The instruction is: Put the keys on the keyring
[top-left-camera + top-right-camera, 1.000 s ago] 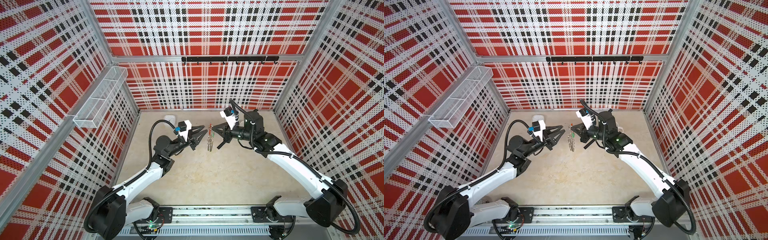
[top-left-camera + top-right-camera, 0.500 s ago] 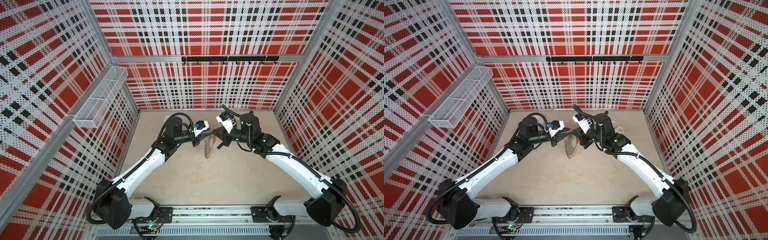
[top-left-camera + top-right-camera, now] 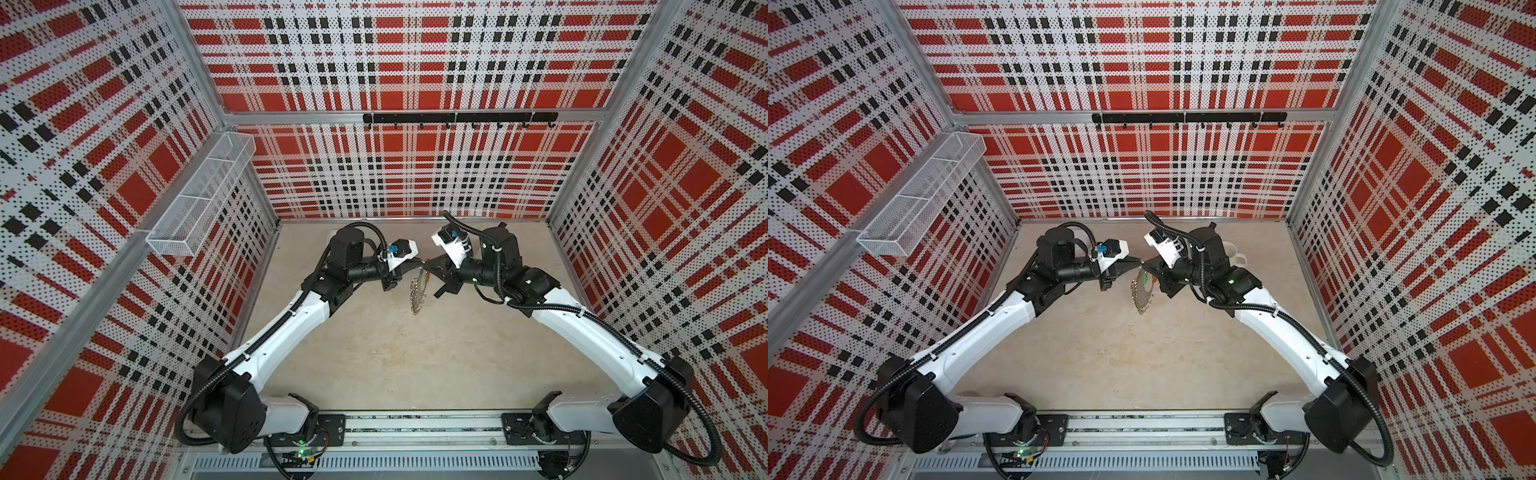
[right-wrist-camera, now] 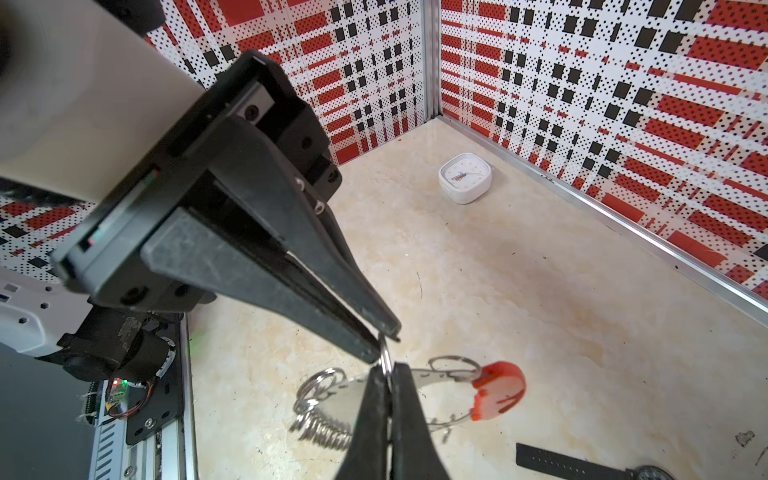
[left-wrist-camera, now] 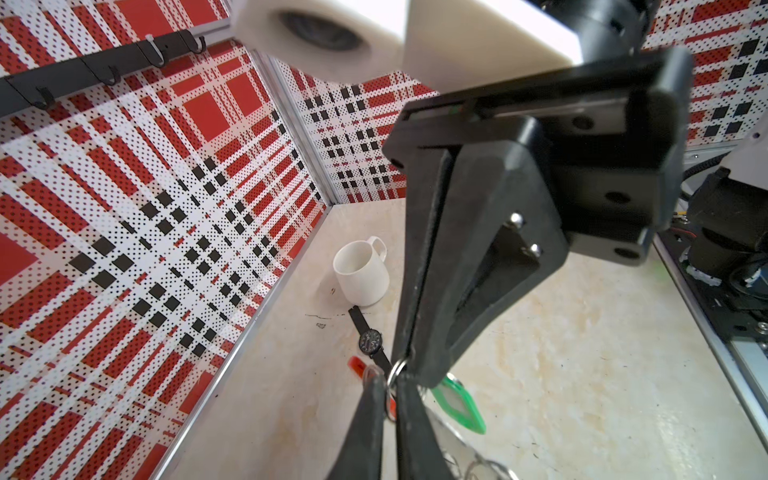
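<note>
Red/black/white plaid walls, beige table (image 3: 374,353). Wire basket (image 3: 199,199) on the left wall, black hook rail (image 3: 457,117) on the far wall.

Both arms reach in and meet tip to tip above the far middle of the table.

The keyring (image 3: 417,297) is off the table and hangs edge-on just under the two tips in both top views. Its red part (image 4: 496,392) sticks out to one side and a bunch of wire loops (image 4: 324,428) to the other.

Right gripper (image 4: 388,370): jaws closed tight on the keyring's grey rim, and the ring hangs from it.

Left gripper (image 5: 390,380): jaws almost together, only a slit between them. One small upright loop (image 4: 385,353) at the ring's top edge is pinched in the tips. It touches the right gripper's tip there.

Keys (image 5: 457,405): only the green tag is clear. It is up off the table just beside the right gripper's tip, against the keyring. A green spot shows at the ring's top in both top views. The metal key itself is too small or hidden. Can't tell whether it is threaded on a loop.

White mug (image 5: 360,272) is upright on the table far right, behind the right arm. Black watch (image 5: 370,341) lies flat just beside it, on the nearer side. White square clock (image 4: 465,178) is on the table near the far-left corner, well apart from the grippers.
</note>
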You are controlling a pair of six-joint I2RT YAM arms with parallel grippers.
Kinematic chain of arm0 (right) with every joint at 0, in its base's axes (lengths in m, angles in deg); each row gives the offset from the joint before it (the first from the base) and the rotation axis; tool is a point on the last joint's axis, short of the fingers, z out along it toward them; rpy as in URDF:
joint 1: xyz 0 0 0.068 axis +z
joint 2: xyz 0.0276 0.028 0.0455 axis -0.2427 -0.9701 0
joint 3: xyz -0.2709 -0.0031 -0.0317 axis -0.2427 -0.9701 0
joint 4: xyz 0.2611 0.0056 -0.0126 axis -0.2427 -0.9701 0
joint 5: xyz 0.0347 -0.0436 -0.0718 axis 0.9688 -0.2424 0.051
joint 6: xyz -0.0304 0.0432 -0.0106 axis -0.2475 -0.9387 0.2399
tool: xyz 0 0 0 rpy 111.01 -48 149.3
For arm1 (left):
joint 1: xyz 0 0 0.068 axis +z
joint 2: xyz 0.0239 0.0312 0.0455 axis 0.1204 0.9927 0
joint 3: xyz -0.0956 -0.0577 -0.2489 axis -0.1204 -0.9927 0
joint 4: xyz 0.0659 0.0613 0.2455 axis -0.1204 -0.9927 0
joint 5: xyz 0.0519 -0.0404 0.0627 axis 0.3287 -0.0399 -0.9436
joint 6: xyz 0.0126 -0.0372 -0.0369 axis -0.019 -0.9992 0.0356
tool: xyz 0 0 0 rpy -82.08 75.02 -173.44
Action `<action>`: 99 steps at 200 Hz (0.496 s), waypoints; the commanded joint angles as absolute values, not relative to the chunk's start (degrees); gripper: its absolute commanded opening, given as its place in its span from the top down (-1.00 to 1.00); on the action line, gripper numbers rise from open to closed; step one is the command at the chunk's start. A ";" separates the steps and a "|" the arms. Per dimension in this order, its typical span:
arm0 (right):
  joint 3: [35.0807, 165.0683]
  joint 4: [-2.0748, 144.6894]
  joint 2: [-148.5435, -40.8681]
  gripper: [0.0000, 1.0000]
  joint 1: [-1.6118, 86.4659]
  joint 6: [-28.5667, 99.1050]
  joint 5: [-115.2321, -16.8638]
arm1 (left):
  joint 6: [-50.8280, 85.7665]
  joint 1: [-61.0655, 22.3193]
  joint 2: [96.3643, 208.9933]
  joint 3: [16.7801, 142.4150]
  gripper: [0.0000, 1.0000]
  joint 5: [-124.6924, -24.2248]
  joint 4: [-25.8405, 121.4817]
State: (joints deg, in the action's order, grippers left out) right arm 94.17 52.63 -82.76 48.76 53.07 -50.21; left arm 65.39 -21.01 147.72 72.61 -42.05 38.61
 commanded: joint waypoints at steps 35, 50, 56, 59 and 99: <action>94.87 54.64 -80.73 1.00 49.20 54.51 -48.09 | 67.14 -20.33 149.12 75.40 0.57 -40.99 34.25; 94.97 54.68 -80.82 1.00 49.35 54.60 -47.64 | 67.54 -20.27 149.37 75.97 0.40 -41.22 33.59; 94.98 54.68 -80.90 1.00 49.29 54.57 -47.50 | 67.62 -20.32 149.52 76.14 0.38 -41.21 33.50; 95.02 54.72 -80.91 1.00 49.35 54.55 -47.46 | 67.67 -20.17 149.51 76.24 0.38 -41.24 33.43; 95.15 54.89 -81.00 1.00 49.56 54.72 -47.45 | 68.17 -19.93 150.52 77.60 0.41 -39.74 31.90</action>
State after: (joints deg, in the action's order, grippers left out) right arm 94.17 51.89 -82.72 48.81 53.37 -49.18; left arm 67.07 -20.20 149.28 75.43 -41.83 34.43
